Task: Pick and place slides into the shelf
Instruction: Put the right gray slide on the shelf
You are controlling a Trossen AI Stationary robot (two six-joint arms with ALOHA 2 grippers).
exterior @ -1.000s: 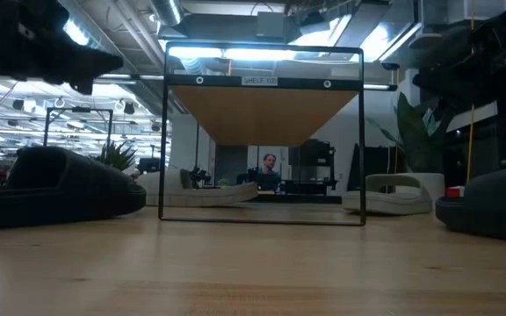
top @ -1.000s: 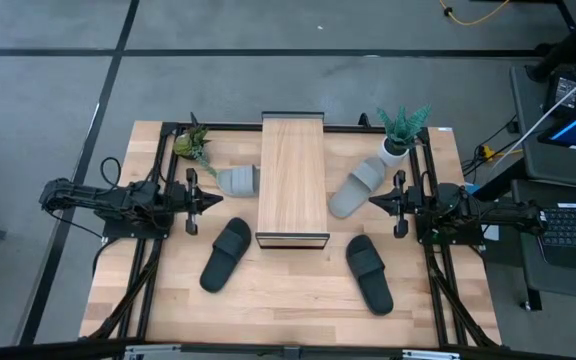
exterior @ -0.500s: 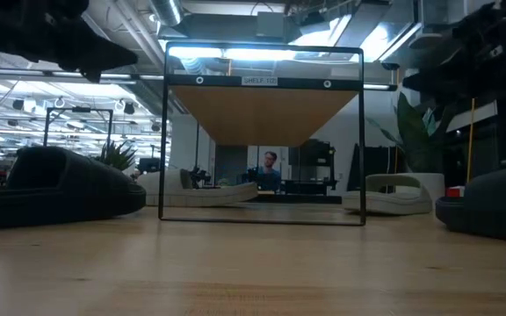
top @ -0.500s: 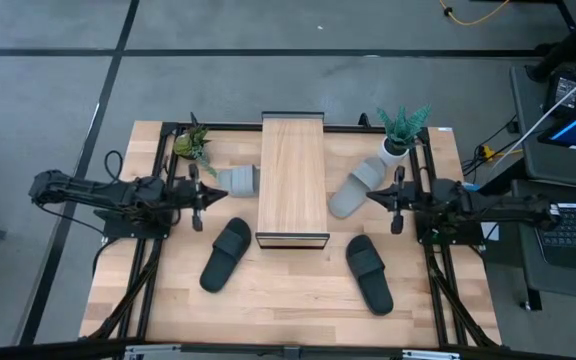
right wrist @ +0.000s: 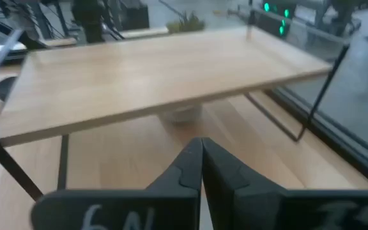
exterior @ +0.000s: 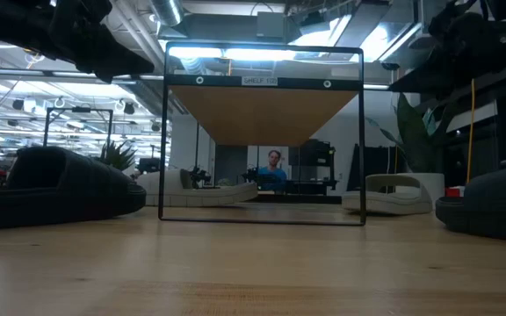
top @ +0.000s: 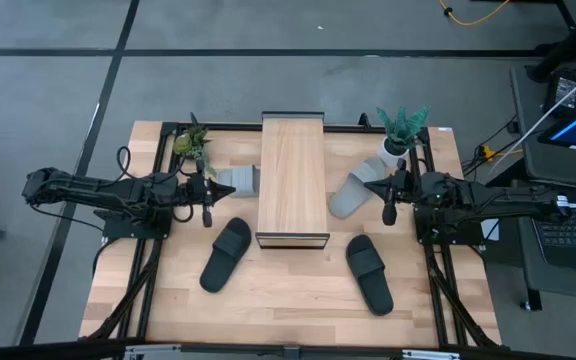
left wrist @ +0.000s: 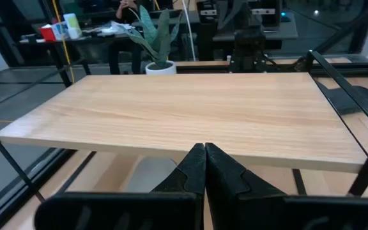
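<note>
The shelf [top: 292, 180], a long wood-plank top on a dark frame, stands mid-table. Against its left side lies a light grey slide [top: 236, 180], partly under it; another grey slide [top: 353, 190] lies flat to its right. Two black slides [top: 226, 254] [top: 370, 273] lie sole-down nearer the front edge. My left gripper [top: 211, 192] hangs shut above the table, left of the shelf, pointing at it [left wrist: 190, 115]. My right gripper [top: 381, 195] hangs shut on the shelf's right, over the grey slide's edge, also facing the shelf [right wrist: 158, 70]. Neither holds anything.
Two small potted plants [top: 193, 143] [top: 401, 130] stand at the far corners beside the shelf. Dark frame rails run along the table's left and right sides. A person [exterior: 275, 167] sits in the room behind. Bare wood lies in front of the shelf, between the black slides.
Both grippers have risen and come in toward the shelf, the left one going toward the table's right, the right one toward its left. Slides and shelf have stayed where they were.
</note>
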